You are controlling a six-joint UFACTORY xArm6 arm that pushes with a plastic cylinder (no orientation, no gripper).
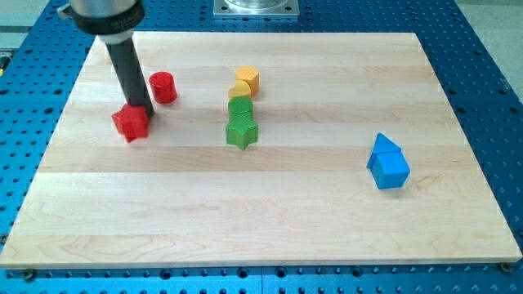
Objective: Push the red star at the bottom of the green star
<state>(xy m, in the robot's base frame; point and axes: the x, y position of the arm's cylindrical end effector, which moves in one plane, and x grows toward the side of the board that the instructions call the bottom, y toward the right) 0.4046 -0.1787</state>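
The red star (pixel 130 123) lies on the wooden board (pixel 261 204) at the view's left. My tip (pixel 144 111) touches the red star's upper right edge. The green star (pixel 242 131) lies near the board's middle, well to the right of the red star. A green cylinder (pixel 239 107) sits just above the green star, touching it.
A red cylinder (pixel 163 86) stands just right of the rod. A yellow block (pixel 248 78) and a second yellow block (pixel 240 92) sit above the green cylinder. Two blue blocks (pixel 387 162) sit at the view's right. Blue perforated table surrounds the board.
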